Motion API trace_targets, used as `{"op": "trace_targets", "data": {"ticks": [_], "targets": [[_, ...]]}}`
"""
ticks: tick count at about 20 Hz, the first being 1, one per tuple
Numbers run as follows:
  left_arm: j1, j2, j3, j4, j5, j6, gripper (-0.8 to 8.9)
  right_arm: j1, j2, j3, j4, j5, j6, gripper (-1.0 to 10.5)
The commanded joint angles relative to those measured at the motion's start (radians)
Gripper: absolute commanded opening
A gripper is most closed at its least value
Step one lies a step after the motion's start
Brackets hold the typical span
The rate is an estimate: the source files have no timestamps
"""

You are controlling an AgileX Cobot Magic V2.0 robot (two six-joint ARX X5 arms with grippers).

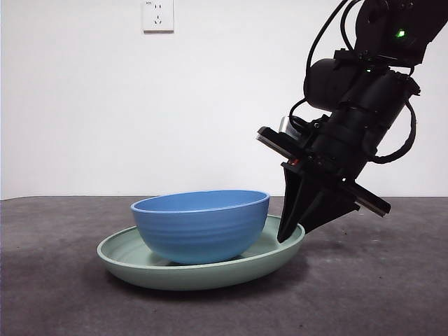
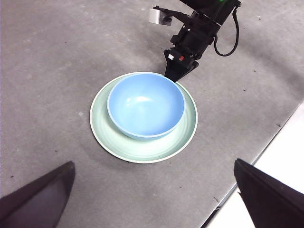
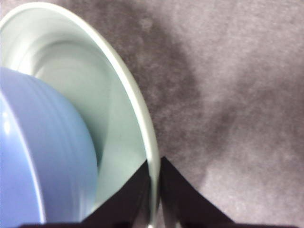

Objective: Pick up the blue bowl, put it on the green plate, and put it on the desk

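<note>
One green plate (image 1: 140,269) lies on the desk (image 1: 56,301), slightly tilted, its right edge raised. One blue bowl (image 1: 201,225) sits inside it. At that right edge, the right gripper (image 1: 288,234) pinches the plate's rim between pressed-together jaws. The left gripper (image 2: 152,199) (one of two) hangs above, jaws spread. One wall socket (image 1: 157,15) lies beyond.

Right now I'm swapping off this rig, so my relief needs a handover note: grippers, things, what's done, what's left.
Right gripper: jaws shut on the rim of the green plate, on its side away from the left arm.
Left gripper: jaws open, high above the desk, holding nothing.
The blue bowl sits in the plate; the plate rests on the desk.
Done: bowl on plate.
Left: probably just release and withdraw.
</note>
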Motion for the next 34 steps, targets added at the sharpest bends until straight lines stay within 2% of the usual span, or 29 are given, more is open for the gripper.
{"op": "trace_targets", "data": {"ticks": [1,3,5,9,13,17,20,27,34], "targets": [[-0.005,0.003,0.017,0.01,0.003,-0.003,5.3,0.006,0.017,0.022,0.011,-0.005,0.01,1.4],[-0.005,0.003,0.017,0.005,0.003,-0.003,5.3,0.003,0.015,0.026,0.011,0.002,0.008,3.1],[-0.005,0.003,0.017,-0.006,0.003,-0.003,5.3,-0.006,0.004,0.043,-0.014,0.027,-0.008,3.3],[-0.005,0.003,0.017,-0.025,0.003,-0.017,5.3,-0.03,-0.09,0.127,-0.186,0.156,-0.095,3.5],[-0.005,0.003,0.017,-0.024,0.003,-0.052,5.3,-0.033,-0.277,0.177,-0.298,0.202,-0.18,5.1],[-0.005,0.003,0.017,-0.02,0.003,-0.052,5.3,-0.014,-0.52,0.177,-0.431,0.206,-0.227,5.4],[-0.005,0.003,0.017,-0.016,0.003,-0.052,5.3,0.017,-0.689,0.177,-0.545,0.21,-0.249,6.4],[-0.005,0.003,0.017,-0.017,0.003,-0.06,5.3,0.059,-0.934,0.176,-0.811,0.209,-0.305,6.4],[-0.005,0.003,0.017,-0.017,0.003,-0.079,5.3,0.059,-1.037,0.176,-0.829,0.209,-0.305,6.4]]}}
